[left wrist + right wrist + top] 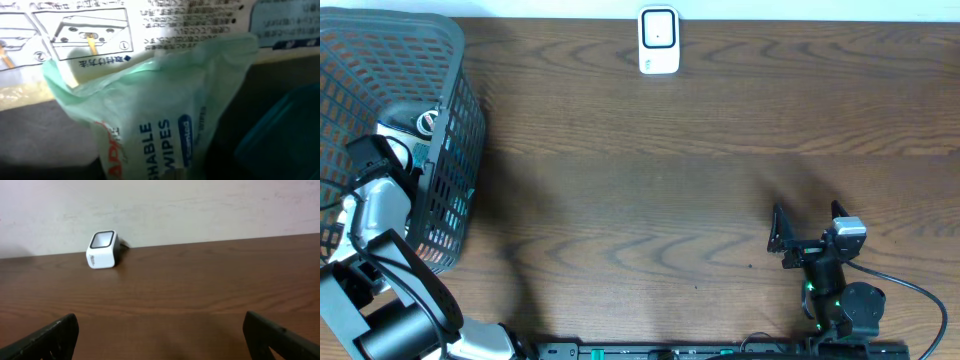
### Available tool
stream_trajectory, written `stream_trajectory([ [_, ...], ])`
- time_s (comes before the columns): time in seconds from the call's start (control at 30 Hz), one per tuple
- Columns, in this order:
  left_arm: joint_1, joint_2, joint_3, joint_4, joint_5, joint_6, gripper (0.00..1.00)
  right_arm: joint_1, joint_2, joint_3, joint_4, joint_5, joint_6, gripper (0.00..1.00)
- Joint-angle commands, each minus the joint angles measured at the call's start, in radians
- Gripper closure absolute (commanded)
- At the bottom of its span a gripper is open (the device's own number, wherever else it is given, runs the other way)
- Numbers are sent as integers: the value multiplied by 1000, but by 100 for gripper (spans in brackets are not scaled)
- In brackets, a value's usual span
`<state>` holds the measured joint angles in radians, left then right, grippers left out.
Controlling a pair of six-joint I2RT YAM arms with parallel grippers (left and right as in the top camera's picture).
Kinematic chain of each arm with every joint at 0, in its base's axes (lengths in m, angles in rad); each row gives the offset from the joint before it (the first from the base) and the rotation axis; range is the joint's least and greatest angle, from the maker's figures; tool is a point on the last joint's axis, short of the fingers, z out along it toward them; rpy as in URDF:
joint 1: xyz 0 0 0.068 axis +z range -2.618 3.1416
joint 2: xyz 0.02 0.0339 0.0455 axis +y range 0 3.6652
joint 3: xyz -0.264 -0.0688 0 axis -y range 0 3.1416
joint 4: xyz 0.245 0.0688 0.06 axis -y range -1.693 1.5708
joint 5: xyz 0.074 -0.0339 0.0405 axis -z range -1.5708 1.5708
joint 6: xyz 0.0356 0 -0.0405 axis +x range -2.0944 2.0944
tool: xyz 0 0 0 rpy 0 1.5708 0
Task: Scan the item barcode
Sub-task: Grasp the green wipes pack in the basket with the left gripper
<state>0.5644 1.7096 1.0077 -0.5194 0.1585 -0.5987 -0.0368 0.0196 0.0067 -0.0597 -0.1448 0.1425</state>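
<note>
**L claw in basket, grip unclear; R claw wide apart**

L claw (405,152) is down inside the basket (455,110) at the far L edge of the table (640,180). From overhead I only get its body behind the mesh, w/ the L arm (380,205) reaching in over the near rim. Its fingers don't show in the L wrist cam either; they're apart, but I can't tell if they're clamped on anything.

L wrist cam is filled by the wipes pack (150,130): soft pale-green pouch, crumpled, blue lettering "...SHABLE WIPES" running sideways, some red print at the lower edge. No barcode visible to me on this face. Behind it, touching or just about, is a printed box (90,30) w/ line diagrams and small text. A teal item (280,135) sits low R of the pack, too blurred to ID.

R claw (778,238) is near the front R of the table, fingers spread wide, nothing between them. R wrist cam shows both tips at the bottom corners, bare wood in the gap.

Scanner (659,40), small white unit w/ dark window, stands at the back-centre edge of the table by the wall (200,205), well apart from both claws and from the basket.
</note>
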Motion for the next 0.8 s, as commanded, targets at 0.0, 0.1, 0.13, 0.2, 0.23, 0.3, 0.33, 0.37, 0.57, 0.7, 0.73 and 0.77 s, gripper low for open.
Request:
stream_trajectory([
  [0.0,-15,88,-70,-22,24,-8,59,6,0,-1,-4,0,10,1],
  [0.1,-15,87,-65,-20,24,-8,64,6,0,-1,-4,0,10,1],
  [0.13,-15,87,-58,-20,24,-8,64,6,0,-1,-4,0,10,1],
  [0.2,-15,77,-33,-31,24,-8,64,6,0,-1,-4,0,10,1],
  [0.23,-15,70,-21,-40,24,-7,64,6,0,-1,-4,0,10,1],
  [0.3,-15,27,43,-92,24,0,64,6,0,-1,-4,0,10,1],
  [0.33,-13,9,69,-112,24,6,64,6,0,-1,-4,0,10,1],
  [0.37,-13,-12,95,-130,23,15,64,6,0,-1,-4,0,10,1],
  [0.57,15,-187,226,-183,23,22,64,6,0,-1,-4,0,10,1],
  [0.7,22,-319,252,-179,24,21,64,6,0,-1,-4,0,10,1],
  [0.73,22,-346,253,-179,24,21,64,6,0,-1,-4,0,10,1],
  [0.77,22,-386,253,-178,24,19,64,6,0,-1,-4,0,10,1],
])
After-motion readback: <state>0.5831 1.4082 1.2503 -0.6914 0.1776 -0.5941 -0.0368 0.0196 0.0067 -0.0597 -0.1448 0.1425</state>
